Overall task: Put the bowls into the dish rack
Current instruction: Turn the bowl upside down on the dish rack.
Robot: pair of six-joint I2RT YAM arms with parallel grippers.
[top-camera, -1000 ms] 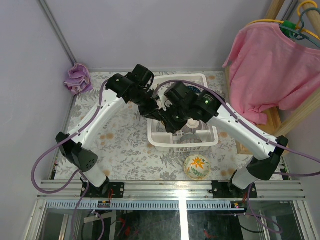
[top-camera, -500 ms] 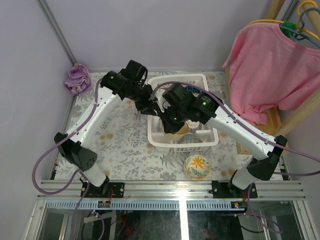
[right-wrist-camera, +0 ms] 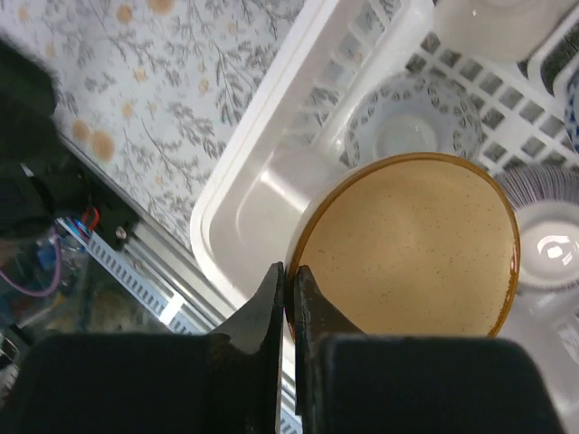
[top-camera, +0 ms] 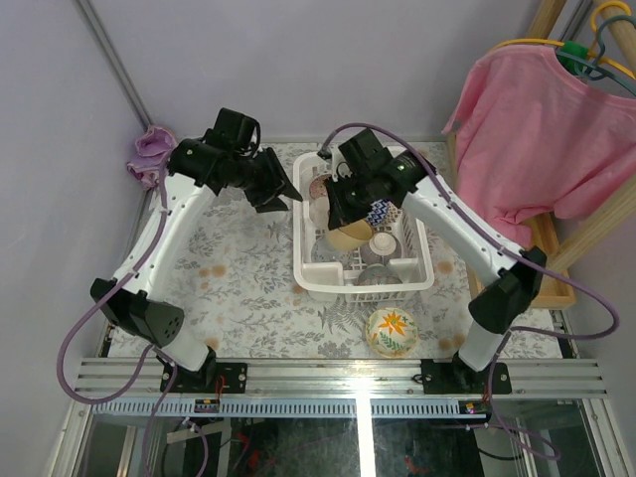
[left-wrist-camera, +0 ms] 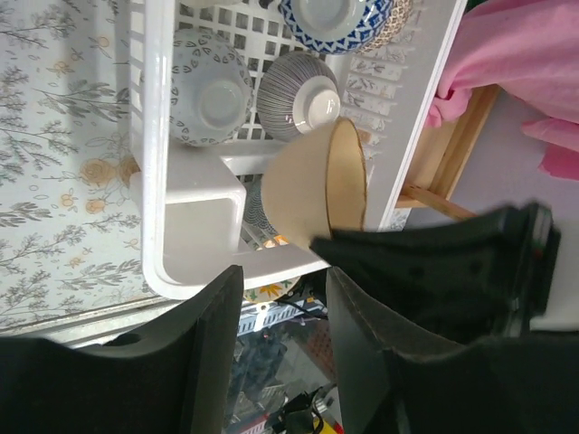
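Note:
The white dish rack (top-camera: pixel 364 286) stands at the middle of the table. My right gripper (top-camera: pixel 336 217) is shut on the rim of a tan bowl (top-camera: pixel 350 236) and holds it tilted above the rack; the right wrist view shows the fingertips (right-wrist-camera: pixel 289 282) pinching the rim of this bowl (right-wrist-camera: pixel 416 244). Several bowls lie in the rack: a blue-white one (left-wrist-camera: pixel 336 13), a striped one (left-wrist-camera: pixel 298 92) and a whitish netted one (left-wrist-camera: pixel 208 86). A yellow flowered bowl (top-camera: pixel 390 331) sits on the table in front of the rack. My left gripper (top-camera: pixel 281 194) is open and empty, just left of the rack.
A pink cloth (top-camera: pixel 154 154) lies at the far left corner. A pink shirt (top-camera: pixel 537 139) hangs on a wooden stand at the right. The patterned tablecloth (top-camera: pixel 238 278) lies to the left of the rack.
My left gripper has drawn back out of the rack to the left. My right gripper has moved toward the far side of the rack with the tan bowl in it.

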